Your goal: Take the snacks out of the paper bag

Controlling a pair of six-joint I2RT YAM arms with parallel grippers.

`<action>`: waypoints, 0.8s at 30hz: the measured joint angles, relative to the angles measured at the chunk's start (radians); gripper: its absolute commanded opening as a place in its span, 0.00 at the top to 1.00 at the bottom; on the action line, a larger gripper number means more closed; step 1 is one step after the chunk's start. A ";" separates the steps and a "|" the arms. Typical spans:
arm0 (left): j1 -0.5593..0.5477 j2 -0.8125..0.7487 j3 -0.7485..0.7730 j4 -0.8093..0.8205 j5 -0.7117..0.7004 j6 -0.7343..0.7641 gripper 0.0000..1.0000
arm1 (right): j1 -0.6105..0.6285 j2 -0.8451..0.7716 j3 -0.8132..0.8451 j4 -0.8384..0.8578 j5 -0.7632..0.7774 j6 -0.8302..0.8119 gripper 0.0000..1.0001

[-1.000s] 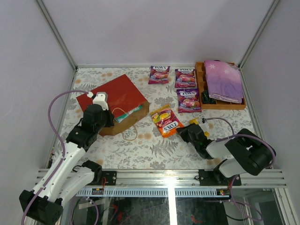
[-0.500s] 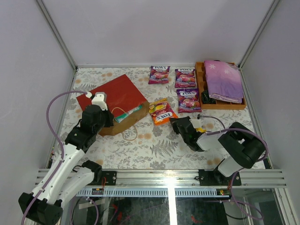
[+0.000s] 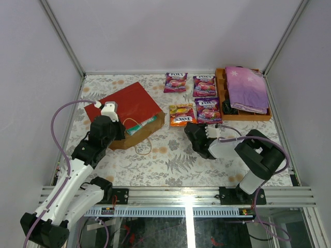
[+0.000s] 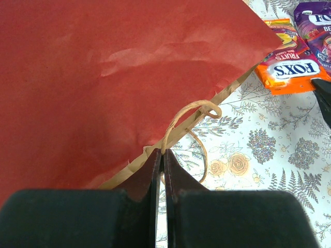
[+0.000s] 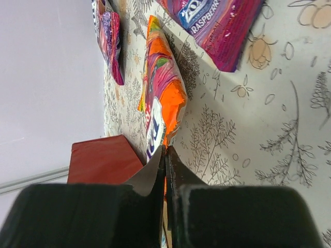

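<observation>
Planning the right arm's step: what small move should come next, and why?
Probably open the right gripper: it pinches the orange pouch by its edge, and that pouch already lies beside a purple pouch, outside the paper bag.

Here we are in a robot lab test cell: plain white panel walls from nine round to three o'clock, slotted aluminium mounting rail at six o'clock.
</observation>
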 measured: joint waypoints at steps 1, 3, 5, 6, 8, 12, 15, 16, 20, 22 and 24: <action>0.000 0.000 0.000 0.000 0.000 0.000 1.00 | 0.000 0.015 0.017 -0.003 0.009 -0.004 1.00; 0.000 0.000 0.000 0.000 0.000 0.000 1.00 | -0.004 0.049 0.047 -0.003 0.016 -0.020 1.00; 0.000 0.000 0.000 0.000 0.000 0.000 1.00 | -0.010 0.084 0.073 0.000 0.014 -0.037 1.00; 0.000 0.000 0.000 0.000 0.000 0.000 1.00 | -0.014 0.103 0.087 0.000 0.014 -0.045 1.00; 0.000 0.000 0.000 0.000 0.000 0.000 1.00 | -0.018 0.126 0.104 -0.005 0.014 -0.054 1.00; 0.000 -0.001 0.000 0.000 0.000 0.000 1.00 | -0.020 0.152 0.142 -0.018 0.025 -0.076 1.00; 0.000 -0.001 0.000 0.000 0.000 0.000 1.00 | -0.022 0.172 0.180 -0.026 0.033 -0.098 0.93; 0.000 -0.001 0.000 0.000 0.000 0.000 1.00 | -0.023 0.179 0.192 -0.027 0.035 -0.107 0.88; 0.000 -0.001 0.000 0.000 -0.001 0.000 1.00 | -0.025 0.195 0.213 -0.013 0.041 -0.150 0.54; 0.000 0.000 0.000 0.000 -0.005 0.000 1.00 | -0.026 0.195 0.213 -0.006 0.043 -0.172 0.20; 0.000 0.002 0.000 0.000 -0.016 0.000 1.00 | -0.027 0.195 0.215 -0.005 0.043 -0.188 0.01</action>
